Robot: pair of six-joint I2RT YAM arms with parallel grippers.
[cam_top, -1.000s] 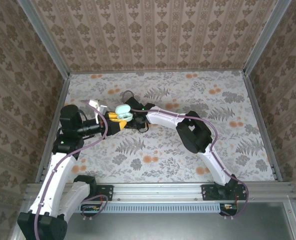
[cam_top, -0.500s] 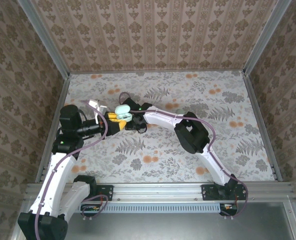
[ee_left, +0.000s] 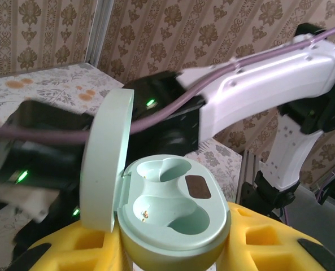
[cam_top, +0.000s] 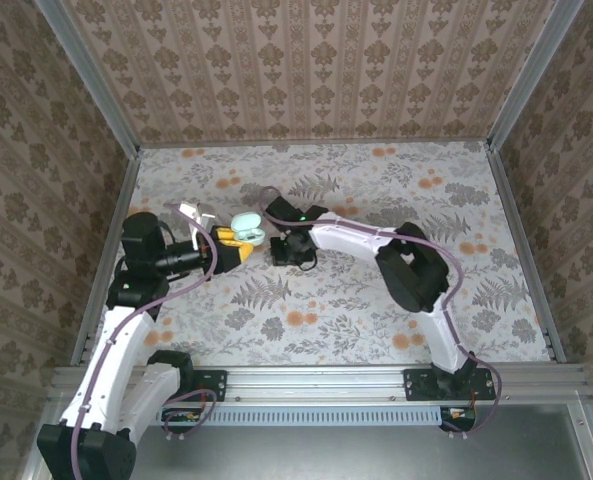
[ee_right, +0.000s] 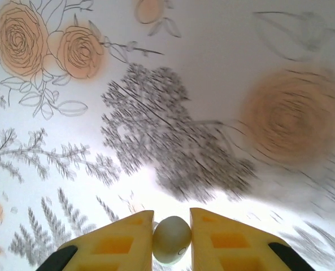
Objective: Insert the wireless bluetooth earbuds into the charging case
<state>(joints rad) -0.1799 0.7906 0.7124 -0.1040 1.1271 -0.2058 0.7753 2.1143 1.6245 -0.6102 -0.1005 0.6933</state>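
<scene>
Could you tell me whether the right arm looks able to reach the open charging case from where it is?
Probably yes: the charging case sits lid-open in the left gripper, both wells empty and uncovered, and the right gripper, gripping an earbud, hangs well below it with nothing between.

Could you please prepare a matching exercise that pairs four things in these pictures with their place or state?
Things:
1. mint-green plastic charging case
2. case's round lid
3. small pale rounded earbud
4. floral-patterned table

Places or states:
A. pinched between the yellow fingers of the right gripper
B. swung open
C. lying beneath the right gripper
D. held by the left gripper, both wells empty

Pairs: 1-D, 2-B, 3-A, 4-C
</scene>
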